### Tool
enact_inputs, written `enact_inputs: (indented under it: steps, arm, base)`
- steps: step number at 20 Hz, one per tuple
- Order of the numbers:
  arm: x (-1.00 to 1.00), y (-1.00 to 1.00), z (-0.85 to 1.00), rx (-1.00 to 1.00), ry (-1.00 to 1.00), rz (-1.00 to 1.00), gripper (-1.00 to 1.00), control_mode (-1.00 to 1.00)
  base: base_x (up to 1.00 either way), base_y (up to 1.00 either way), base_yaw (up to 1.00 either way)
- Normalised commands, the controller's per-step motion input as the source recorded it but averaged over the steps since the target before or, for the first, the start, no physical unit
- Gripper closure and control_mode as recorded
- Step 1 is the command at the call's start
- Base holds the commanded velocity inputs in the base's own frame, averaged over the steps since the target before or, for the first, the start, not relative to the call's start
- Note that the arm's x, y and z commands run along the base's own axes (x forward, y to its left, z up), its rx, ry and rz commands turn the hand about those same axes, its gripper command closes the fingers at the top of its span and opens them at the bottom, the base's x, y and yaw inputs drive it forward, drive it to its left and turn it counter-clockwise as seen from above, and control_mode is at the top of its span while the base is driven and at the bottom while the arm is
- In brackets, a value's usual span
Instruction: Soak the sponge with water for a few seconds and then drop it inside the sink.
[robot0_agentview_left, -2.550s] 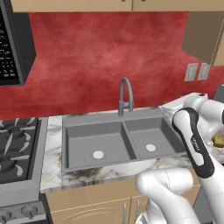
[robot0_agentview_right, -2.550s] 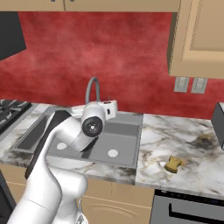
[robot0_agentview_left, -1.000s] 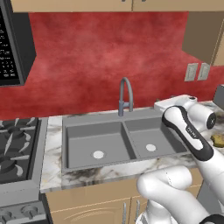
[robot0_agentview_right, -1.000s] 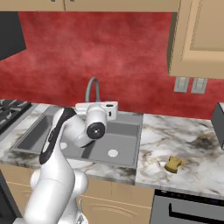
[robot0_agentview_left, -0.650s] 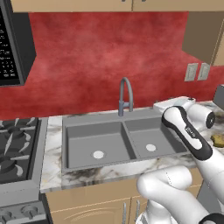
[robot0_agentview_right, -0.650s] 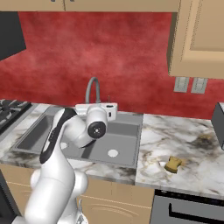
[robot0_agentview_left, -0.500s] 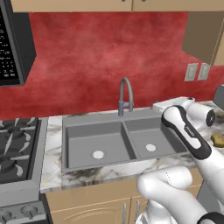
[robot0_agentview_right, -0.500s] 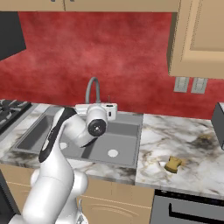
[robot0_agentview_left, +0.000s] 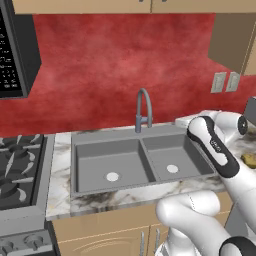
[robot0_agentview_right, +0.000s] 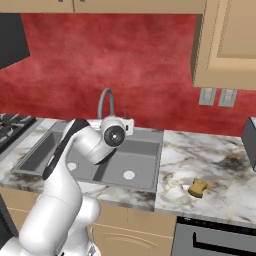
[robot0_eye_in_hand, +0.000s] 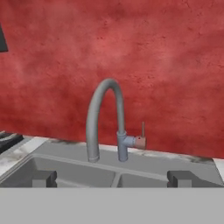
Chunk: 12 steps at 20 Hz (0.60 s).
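Tan sponge (robot0_agentview_right: 198, 188) on marble counter (robot0_agentview_right: 215, 155)

My arm (robot0_agentview_left: 215, 150) is glossy white with rounded links, dark joint bands and small dark finger tips (robot0_eye_in_hand: 43, 177).

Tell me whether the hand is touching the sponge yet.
Apart. In the right base view the sponge lies alone on the marble counter right of the sink; the hand view shows the hand empty, facing the faucet.
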Motion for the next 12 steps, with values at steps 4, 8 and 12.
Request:
enact_inputs:
  steps: [4, 8, 12]
  arm:
    - [0.03, -0.21, -0.08, 0.0, 0.04, 0.08, -1.0, -1.0]
    - [0.13, -0.23, -0.08, 0.0, 0.03, 0.07, -1.0, -1.0]
    - [0.14, -0.16, -0.03, 0.0, 0.04, 0.05, -1.0, -1.0]
  base:
    - [0.0, 0.0, 0.0]
    - [0.0, 0.0, 0.0]
    - [0.0, 0.0, 0.0]
